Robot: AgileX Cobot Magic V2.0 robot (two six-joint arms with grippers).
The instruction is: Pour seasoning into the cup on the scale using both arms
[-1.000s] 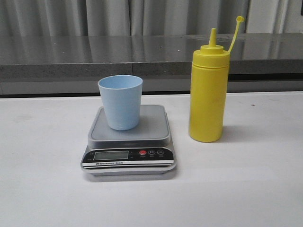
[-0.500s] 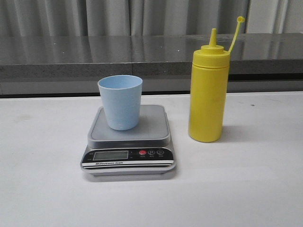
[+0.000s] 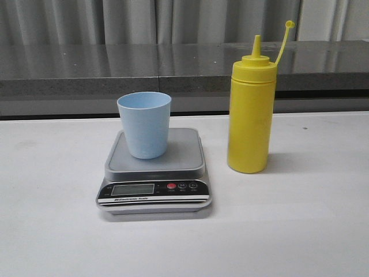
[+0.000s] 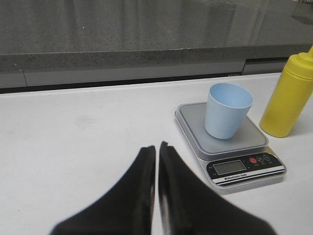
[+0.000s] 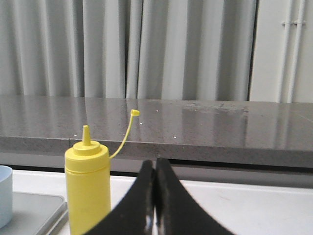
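The pale blue cup (image 3: 144,124) stands upright on the platform of the silver-grey scale (image 3: 154,173). To its right, on the white table, is the yellow seasoning bottle (image 3: 249,109), upright, its cap strap sticking up. No arm shows in the front view. In the left wrist view my left gripper (image 4: 157,146) is shut and empty, short of the scale (image 4: 230,142) and cup (image 4: 227,110), with the seasoning bottle (image 4: 288,95) beyond them. In the right wrist view my right gripper (image 5: 154,161) is shut on nothing, beside the seasoning bottle (image 5: 88,188); the cup's (image 5: 4,193) edge shows.
A dark grey stone counter (image 3: 115,72) runs along the back of the white table (image 3: 300,231), with grey curtains (image 3: 144,20) behind it.
The whole front view has shifted slightly to the left; the cup, scale and bottle keep their places relative to each other.
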